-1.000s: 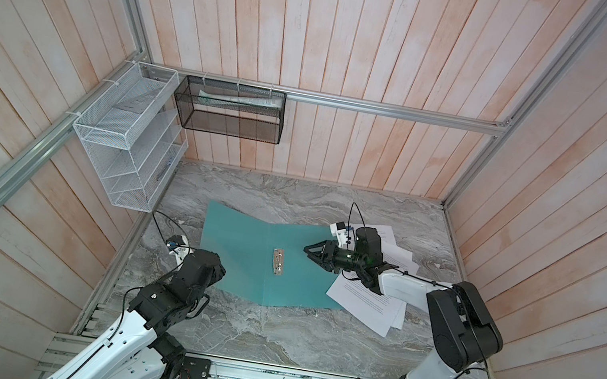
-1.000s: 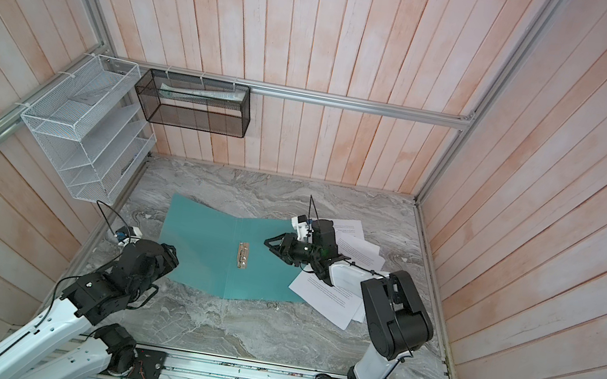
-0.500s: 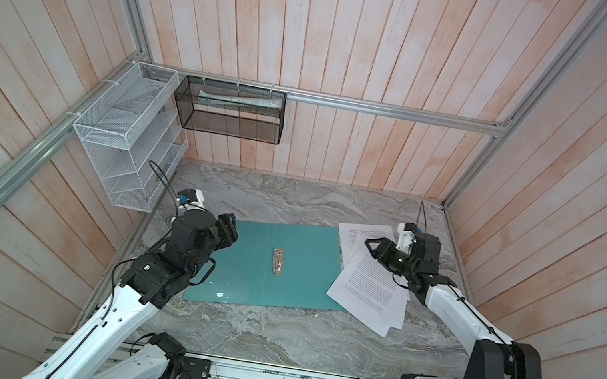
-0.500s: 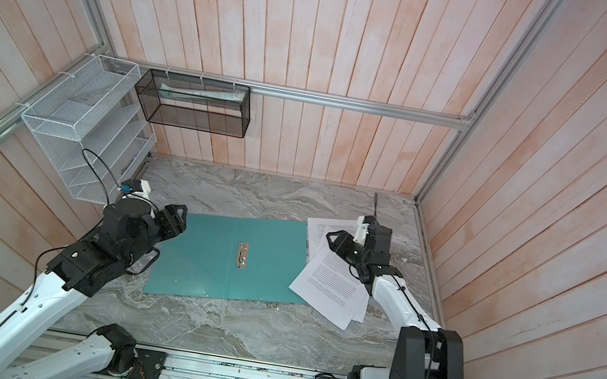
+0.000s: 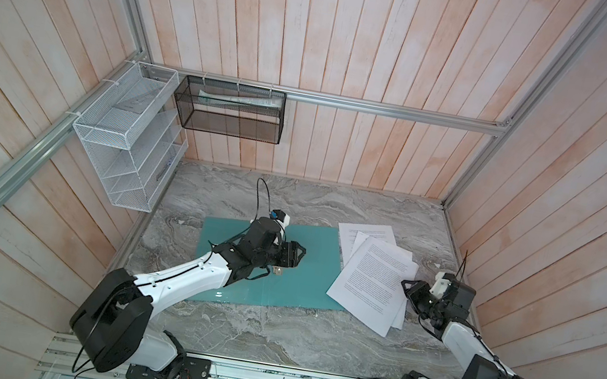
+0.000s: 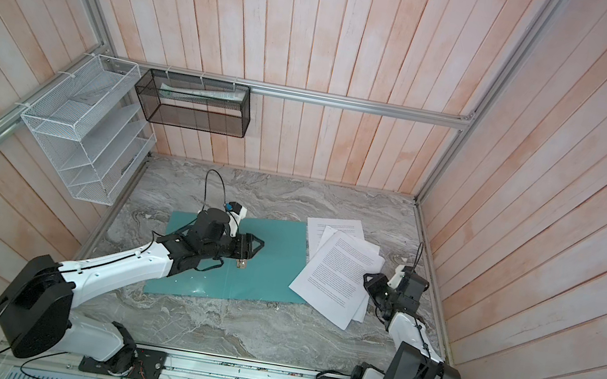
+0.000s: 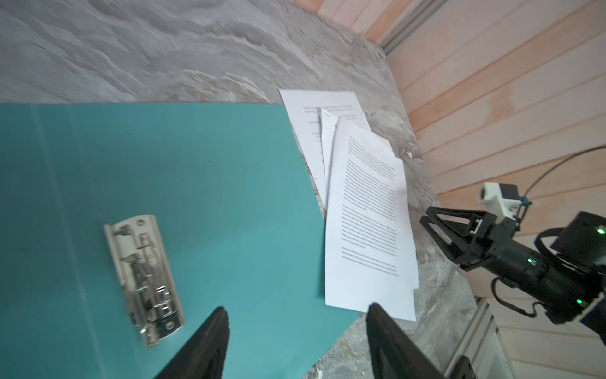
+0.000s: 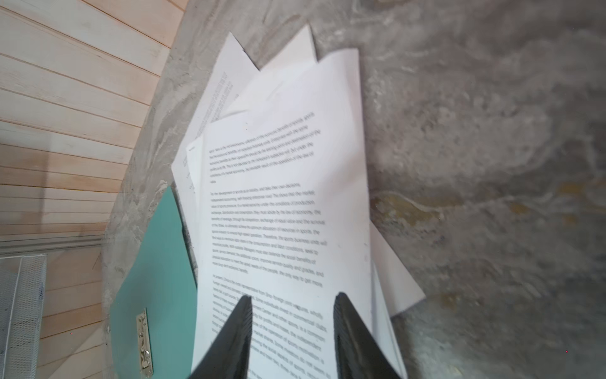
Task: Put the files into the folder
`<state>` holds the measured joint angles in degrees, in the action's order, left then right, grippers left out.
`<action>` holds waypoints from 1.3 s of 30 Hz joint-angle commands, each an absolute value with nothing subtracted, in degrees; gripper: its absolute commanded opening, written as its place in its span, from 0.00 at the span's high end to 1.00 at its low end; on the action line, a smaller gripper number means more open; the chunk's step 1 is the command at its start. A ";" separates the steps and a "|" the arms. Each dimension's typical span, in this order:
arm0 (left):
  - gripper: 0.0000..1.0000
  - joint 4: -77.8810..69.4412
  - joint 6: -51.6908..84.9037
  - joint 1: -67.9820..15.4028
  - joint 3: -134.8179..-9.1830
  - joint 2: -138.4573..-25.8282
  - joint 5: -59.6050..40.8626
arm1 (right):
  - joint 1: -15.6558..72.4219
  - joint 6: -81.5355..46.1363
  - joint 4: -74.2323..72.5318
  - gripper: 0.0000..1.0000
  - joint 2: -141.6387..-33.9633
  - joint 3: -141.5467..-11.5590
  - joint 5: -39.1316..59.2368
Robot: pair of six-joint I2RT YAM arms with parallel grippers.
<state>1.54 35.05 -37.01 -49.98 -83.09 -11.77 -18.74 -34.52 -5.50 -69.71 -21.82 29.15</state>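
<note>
Left gripper [image 7: 295,328], jaws apart and empty, hovers over the open folder [image 5: 310,284], beside its clip [image 7: 144,282]. Files [image 5: 369,282] lie fanned on the table [image 5: 268,332], overlapping the folder's right edge; none inside. Right gripper [image 8: 293,308], jaws apart, sits over their right edge. Judged step: pickup. Next move needs a pinch on that edge, then a drag left.

- Left gripper [image 5: 300,255] hangs over the folder [image 5: 310,284], jaws apart, blocking its middle.
- Files [image 5: 369,282] overlap the folder's right edge, with the right gripper [image 5: 407,292] just beside them.
- Bare table [image 5: 288,335] in front: room to pass.
</note>
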 commanded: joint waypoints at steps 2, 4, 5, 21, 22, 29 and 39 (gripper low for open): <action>0.32 -6.41 34.52 -37.44 -50.82 -87.18 -17.13 | -20.42 -32.68 -4.58 0.62 -70.04 -20.39 31.92; 0.32 -7.63 34.63 -37.53 -50.80 -88.56 -17.69 | -20.64 -32.10 -3.96 0.62 -70.13 -20.22 31.94; 0.32 -8.11 34.69 -37.53 -51.09 -89.21 -18.16 | -20.65 -31.95 -4.11 0.63 -70.34 -19.91 31.77; 0.32 -10.03 34.72 -39.98 -60.51 -100.49 -22.19 | -21.64 -28.37 1.60 0.68 -70.78 -19.39 34.01; 0.33 -10.53 34.88 -40.17 -61.17 -101.34 -22.61 | -21.64 -28.96 0.48 0.68 -70.66 -18.61 34.67; 0.38 -13.54 35.97 -40.77 -65.65 -108.93 -26.63 | -21.67 -32.41 -6.87 0.70 -73.43 -16.08 42.48; 0.41 -14.43 36.47 -41.57 -71.88 -118.68 -31.99 | -21.71 -34.38 -10.03 0.70 -74.09 -14.59 43.74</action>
